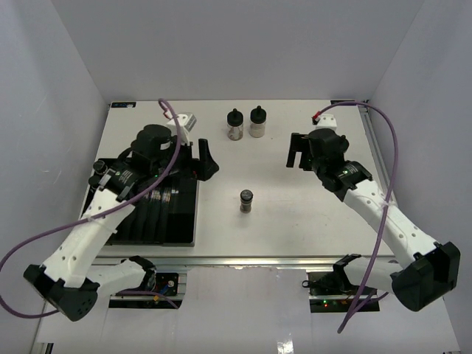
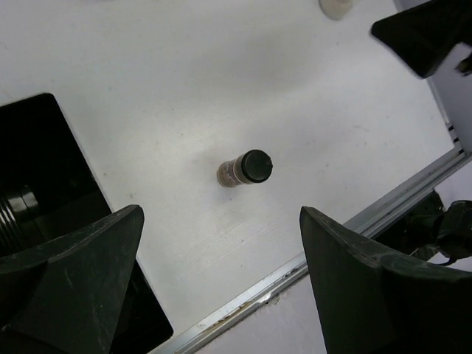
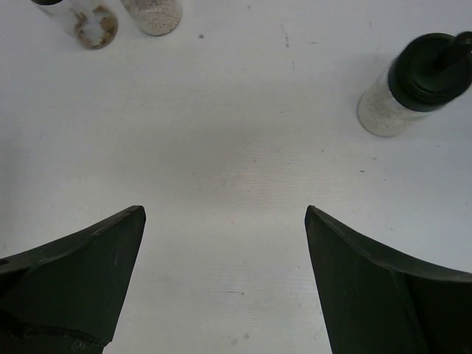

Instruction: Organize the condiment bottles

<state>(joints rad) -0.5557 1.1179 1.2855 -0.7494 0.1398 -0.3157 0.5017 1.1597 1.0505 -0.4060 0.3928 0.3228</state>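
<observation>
Two condiment bottles stand at the back middle: one with brownish contents (image 1: 235, 126) (image 3: 90, 21) and one with pale powder (image 1: 257, 122) (image 3: 153, 13). A slim dark bottle (image 1: 245, 200) (image 2: 246, 167) stands alone at the table's middle. Another squat bottle of pale powder (image 3: 414, 85) shows only in the right wrist view, off to the right of the fingers. My left gripper (image 1: 205, 164) (image 2: 221, 214) hangs open above the tray's far right corner, with the slim bottle beyond its fingertips. My right gripper (image 1: 293, 153) (image 3: 225, 210) is open over bare table, holding nothing.
A black slotted tray (image 1: 166, 217) (image 2: 33, 158) lies at the front left, under the left arm. A metal rail (image 1: 258, 259) (image 2: 383, 214) runs along the near table edge. White walls enclose the back and both sides.
</observation>
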